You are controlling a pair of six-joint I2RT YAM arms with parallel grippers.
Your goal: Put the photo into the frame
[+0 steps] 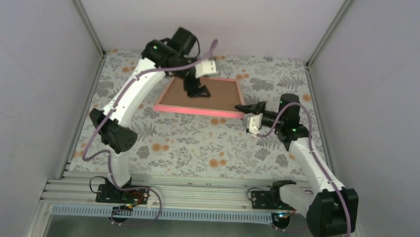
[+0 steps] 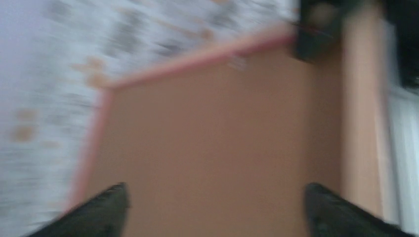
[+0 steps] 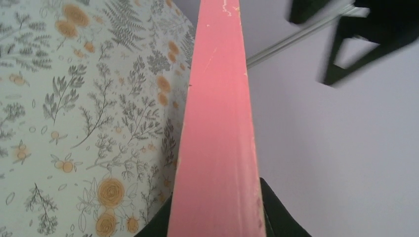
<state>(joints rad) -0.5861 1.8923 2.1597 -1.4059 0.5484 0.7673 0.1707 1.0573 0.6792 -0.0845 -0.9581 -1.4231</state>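
Note:
The pink frame is at the far middle of the table, back side up, with a brown backing board filling it. My right gripper is shut on its near right corner. In the right wrist view the pink frame edge runs straight out from between the dark fingers of that gripper. My left gripper hovers over the board's middle. In the blurred left wrist view that gripper is open, its fingers wide apart above the bare board. The photo is out of view.
A floral cloth covers the table. Grey walls close in the left, right and back sides. An aluminium rail with both arm bases runs along the near edge.

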